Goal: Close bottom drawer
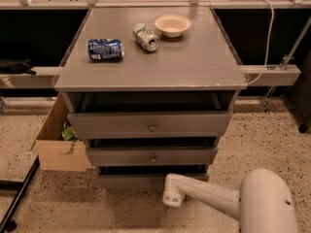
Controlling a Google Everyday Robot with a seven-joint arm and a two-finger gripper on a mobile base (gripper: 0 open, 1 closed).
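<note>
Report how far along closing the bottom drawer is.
Done: the gripper is down at the front of the bottom drawer, toward its right side. In hand: probably the push, though contact cannot be confirmed. Left: the drawer is not shut. A dark gap shows above its front, so it needs pushing fully in.
</note>
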